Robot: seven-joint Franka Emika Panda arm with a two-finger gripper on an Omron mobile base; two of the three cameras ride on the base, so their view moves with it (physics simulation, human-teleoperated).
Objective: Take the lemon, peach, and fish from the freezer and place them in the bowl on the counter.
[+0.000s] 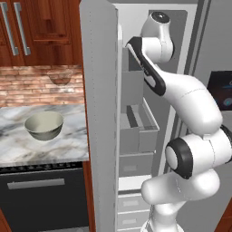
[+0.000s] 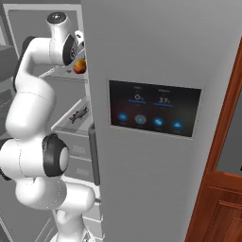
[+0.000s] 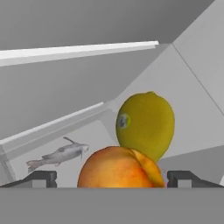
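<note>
Inside the freezer (image 1: 100, 90), the orange-red peach (image 3: 116, 168) lies close to the hand, between the two finger tips of my gripper (image 3: 113, 178). The jaws stand wide, one on each side of the fruit, and do not touch it. Just behind the peach sits the yellow lemon (image 3: 146, 122). On a shelf further down lies the grey fish (image 3: 59, 156). From the right, the peach (image 2: 79, 66) shows beside the hand and the fish (image 2: 79, 114) lower down. The pale bowl (image 1: 44, 125) stands on the marble counter (image 1: 18, 145), left of the freezer door.
The open freezer door stands edge-on between the arm and the counter. Grey door bins (image 1: 136, 131) line it beside the arm. The neighbouring door carries a dark display panel (image 2: 153, 109). A small dark bowl (image 1: 60, 79) shape shows on the brick wall above the counter.
</note>
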